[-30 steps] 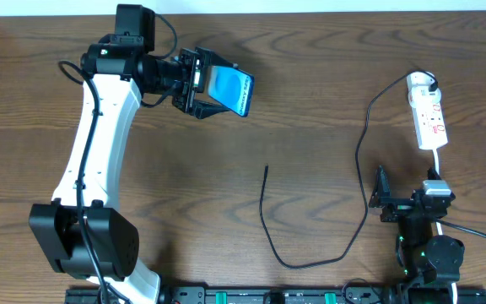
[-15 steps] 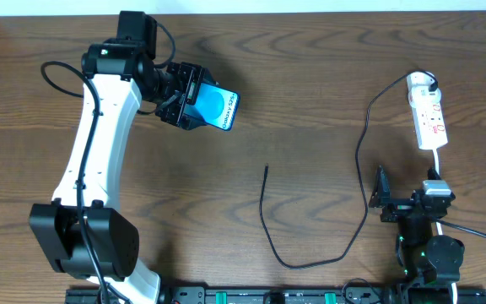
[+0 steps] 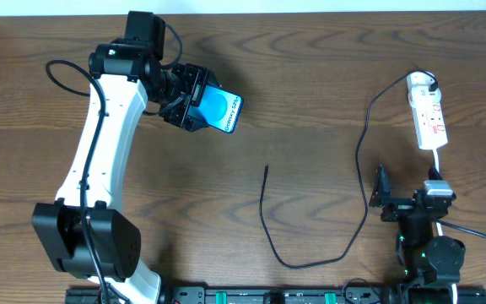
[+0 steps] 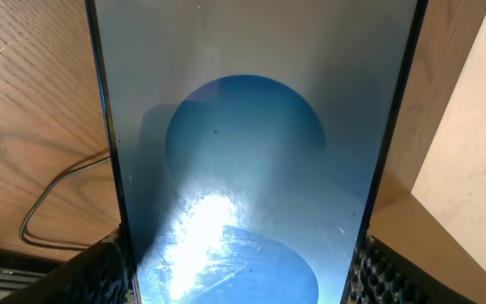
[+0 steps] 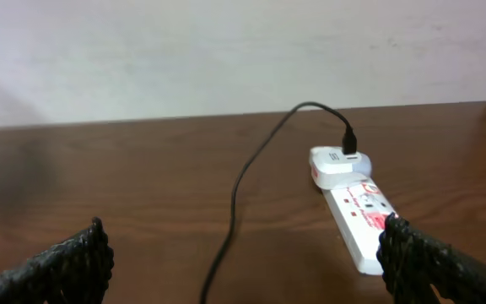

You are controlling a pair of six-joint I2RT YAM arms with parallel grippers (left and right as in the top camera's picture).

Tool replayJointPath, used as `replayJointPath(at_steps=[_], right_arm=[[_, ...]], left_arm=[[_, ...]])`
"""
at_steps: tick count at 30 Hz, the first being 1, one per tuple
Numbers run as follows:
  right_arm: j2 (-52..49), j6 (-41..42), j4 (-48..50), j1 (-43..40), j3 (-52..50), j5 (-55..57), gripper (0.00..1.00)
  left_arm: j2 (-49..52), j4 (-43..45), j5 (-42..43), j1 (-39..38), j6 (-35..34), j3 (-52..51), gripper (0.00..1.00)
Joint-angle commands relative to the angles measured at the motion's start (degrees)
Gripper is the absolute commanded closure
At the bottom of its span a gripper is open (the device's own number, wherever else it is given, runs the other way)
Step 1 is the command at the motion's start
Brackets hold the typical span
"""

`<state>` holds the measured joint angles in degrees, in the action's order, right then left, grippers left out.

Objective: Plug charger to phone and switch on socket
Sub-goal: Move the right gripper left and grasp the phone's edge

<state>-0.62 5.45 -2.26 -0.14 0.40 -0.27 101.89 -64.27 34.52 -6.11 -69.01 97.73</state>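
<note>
My left gripper [image 3: 191, 100] is shut on the phone [image 3: 219, 111], holding it above the table at the upper left of middle; its blue screen with the lighter oval fills the left wrist view [image 4: 251, 160], between my two fingers. The charger [image 3: 357, 152] is a thin black cable that runs from its plug in the socket [image 3: 429, 114] at the right, loops down and ends in a small tip [image 3: 266, 168] at the table's middle. My right gripper [image 3: 384, 196] is open and empty near the front right. In the right wrist view the socket [image 5: 357, 207] and charger [image 5: 243, 181] lie ahead.
The socket's white cord [image 3: 438, 165] runs down towards my right arm's base [image 3: 429, 249]. My left arm [image 3: 99, 160] spans the left side of the brown wooden table [image 3: 184, 203]. A pale wall [image 5: 226, 51] stands behind the table's far edge.
My left gripper has drawn the phone back to the left and slightly down, tilting it. The right arm, charger and socket have not moved.
</note>
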Motion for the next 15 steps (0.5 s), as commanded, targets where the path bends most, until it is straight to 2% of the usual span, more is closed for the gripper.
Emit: replayJointPath(at_steps=[1, 8, 15], right_arm=[[0.3, 5.7, 2.1, 0.9, 0.0, -2.9, 0.01], [-1.5, 5.7, 2.5, 0.9, 5.3, -10.4, 0.01], [-16.4, 6.1, 2.4, -0.9, 18.3, -24.5, 0.01]], left_arm=[[-2.0, 0.1, 1.4, 0.1, 0.1, -0.1, 0.93], [-2.0, 0.1, 2.5, 0.1, 0.2, -0.1, 0.93], [-2.0, 0.5, 2.4, -1.4, 0.2, -0.1, 0.93]])
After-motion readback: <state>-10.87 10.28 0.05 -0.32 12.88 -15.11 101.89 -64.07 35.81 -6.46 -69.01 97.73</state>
